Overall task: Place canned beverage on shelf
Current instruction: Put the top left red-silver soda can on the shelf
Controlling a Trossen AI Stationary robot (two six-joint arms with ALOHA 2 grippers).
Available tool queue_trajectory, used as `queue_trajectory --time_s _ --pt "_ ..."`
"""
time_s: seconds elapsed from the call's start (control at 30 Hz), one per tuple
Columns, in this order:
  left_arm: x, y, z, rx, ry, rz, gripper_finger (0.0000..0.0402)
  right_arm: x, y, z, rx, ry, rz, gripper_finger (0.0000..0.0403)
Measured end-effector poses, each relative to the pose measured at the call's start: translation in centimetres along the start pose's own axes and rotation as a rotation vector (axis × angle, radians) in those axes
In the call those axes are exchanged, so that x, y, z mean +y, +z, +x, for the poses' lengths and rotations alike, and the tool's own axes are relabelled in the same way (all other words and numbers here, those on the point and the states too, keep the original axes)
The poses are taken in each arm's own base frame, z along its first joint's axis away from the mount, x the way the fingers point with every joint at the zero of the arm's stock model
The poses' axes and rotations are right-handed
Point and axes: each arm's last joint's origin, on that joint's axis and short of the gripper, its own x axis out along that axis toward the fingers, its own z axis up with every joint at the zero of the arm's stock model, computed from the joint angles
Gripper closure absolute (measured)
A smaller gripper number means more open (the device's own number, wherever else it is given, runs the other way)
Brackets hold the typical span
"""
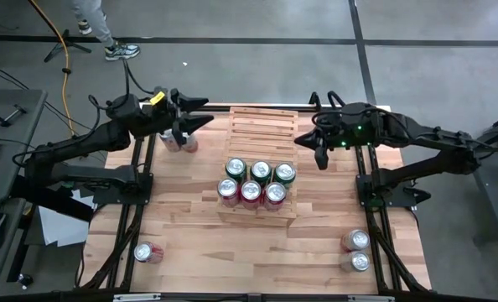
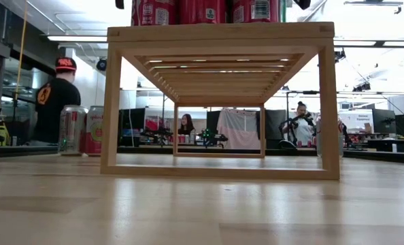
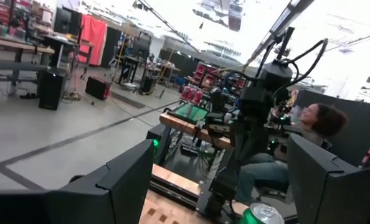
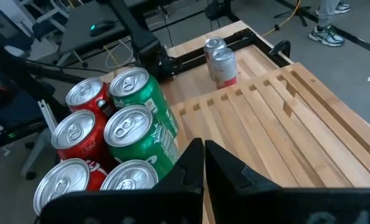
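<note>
Unreadable red, green cans [image 4: 119,134]

The shelf [image 1: 262,126] is pale bare wood, its slats smooth and matt with a fine grain. The surface [image 1: 232,252] beneath is butcher-block wood in warmer strips, with a soft sheen (the low view shows light glancing off it). The cans [image 1: 251,183] on the shelf are shiny metal, with bright silver tops and glossy red or green printed sides. The right gripper's fingers [image 4: 235,171] look like matt black plastic.
</note>
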Motion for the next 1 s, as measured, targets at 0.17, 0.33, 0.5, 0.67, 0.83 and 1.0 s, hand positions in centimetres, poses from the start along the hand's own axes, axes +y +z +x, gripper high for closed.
queue_trajectory --time_s 0.17,0.33,0.5,0.67,0.83,1.0 --pt "0.2 0.1 -0.1 0.052 0.083 -0.075 0.0140 0.0 0.0 0.0 0.000 -0.002 0.008 0.0402" --pt "2.3 -0.3 -1.0 0.409 0.583 -0.101 0.0140 -0.3 0.1 0.0 -0.006 -0.021 0.009 0.0402" --pt "5.8 -3.5 -2.6 0.804 1.072 -0.111 0.0140 -1.1 0.3 0.0 -0.020 -0.072 0.030 0.0402" --pt "7.7 -6.8 -5.2 0.937 1.379 -0.168 0.0140 -1.6 0.3 0.0 -0.014 -0.095 0.041 0.0402" --pt "8.3 -9.3 -6.6 0.825 1.431 -0.254 0.0140 -1.8 0.3 0.0 -0.007 -0.106 0.037 0.0402" --pt "8.9 -10.4 -6.5 0.676 1.450 -0.297 0.0140 -2.1 0.4 0.0 -0.010 -0.117 0.043 0.0402"
